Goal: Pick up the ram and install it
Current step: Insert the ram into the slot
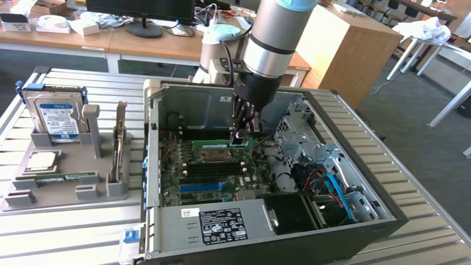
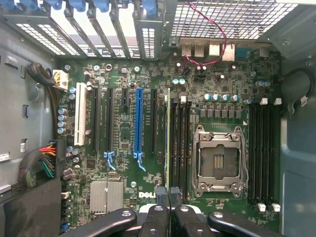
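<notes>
The ram (image 1: 219, 145) is a thin green stick with a pale label, held level just above the motherboard (image 1: 209, 171) inside the open computer case (image 1: 383, 212). My gripper (image 1: 241, 141) reaches down into the case and is shut on the stick's end. In the wrist view the ram (image 2: 168, 138) shows edge-on as a narrow green line running out from my gripper (image 2: 169, 195). It lies along the black memory slots (image 2: 180, 148) beside the empty processor socket (image 2: 219, 158). Whether it touches a slot I cannot tell.
A grey holder (image 1: 66, 190) outside the case, at the exterior view's left, carries a hard drive (image 1: 55, 116) and a square silver chip (image 1: 41, 160). Inside the case are a power supply (image 1: 220, 223), coloured cables (image 1: 331, 185), a drive cage (image 1: 298, 132) and more slots (image 2: 264, 158).
</notes>
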You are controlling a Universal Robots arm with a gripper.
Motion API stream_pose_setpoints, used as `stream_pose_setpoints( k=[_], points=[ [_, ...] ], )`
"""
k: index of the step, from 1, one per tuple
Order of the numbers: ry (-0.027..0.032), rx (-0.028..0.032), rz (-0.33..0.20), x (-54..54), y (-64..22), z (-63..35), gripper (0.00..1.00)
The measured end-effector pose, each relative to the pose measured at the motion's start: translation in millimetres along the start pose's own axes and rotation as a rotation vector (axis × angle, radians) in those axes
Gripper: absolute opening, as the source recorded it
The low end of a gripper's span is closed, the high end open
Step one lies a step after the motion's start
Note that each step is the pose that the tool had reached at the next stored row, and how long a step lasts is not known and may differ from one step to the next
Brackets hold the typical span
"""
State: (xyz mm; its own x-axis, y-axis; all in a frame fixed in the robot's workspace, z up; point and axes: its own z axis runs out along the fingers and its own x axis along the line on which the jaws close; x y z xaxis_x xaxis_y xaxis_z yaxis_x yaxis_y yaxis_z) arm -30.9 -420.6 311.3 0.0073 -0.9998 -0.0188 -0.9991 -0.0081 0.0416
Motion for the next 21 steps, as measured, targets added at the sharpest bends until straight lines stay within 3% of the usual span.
stream_pose_setpoints(
  k=[21],
  points=[
    [0.0002,-0.0001,0.000,0.1,-0.2,4.1,0.11]
  ],
)
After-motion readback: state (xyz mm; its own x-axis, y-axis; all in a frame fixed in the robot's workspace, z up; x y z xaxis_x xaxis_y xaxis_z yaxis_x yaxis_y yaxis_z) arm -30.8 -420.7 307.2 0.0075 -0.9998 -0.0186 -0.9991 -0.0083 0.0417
